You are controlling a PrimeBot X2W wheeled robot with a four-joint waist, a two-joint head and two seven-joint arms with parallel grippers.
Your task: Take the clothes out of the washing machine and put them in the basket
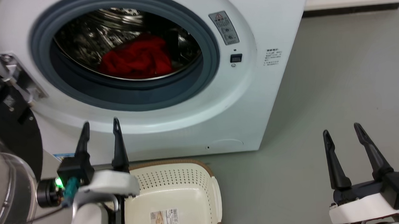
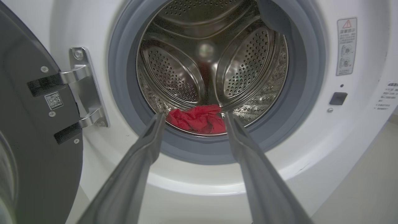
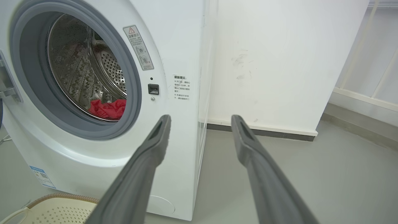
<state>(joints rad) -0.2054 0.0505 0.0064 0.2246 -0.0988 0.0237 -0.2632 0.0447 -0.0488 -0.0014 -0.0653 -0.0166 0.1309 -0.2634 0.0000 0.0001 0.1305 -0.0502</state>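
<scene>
While the left gripper [image 1: 101,121] hangs fingers apart, empty, facing the washing machine [image 1: 261,98], the clothes [image 1: 135,58] lie straight ahead: red heap low inside its drum [image 2: 174,81]. Right gripper [image 1: 341,128]: apart, empty, off the machine's right corner, farther away. Basket [image 1: 175,162]: at the machine's foot.

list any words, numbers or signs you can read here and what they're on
No text is clear enough to quote.
Grey warning label on the washing machine front: red triangle sign, print below too small.
Printed notice near its right edge: too small.
QR code sticker on the open door: no readable words.
Paper sticker on the basket bottom: blurred.
Blue label low on the machine: too small.
</scene>
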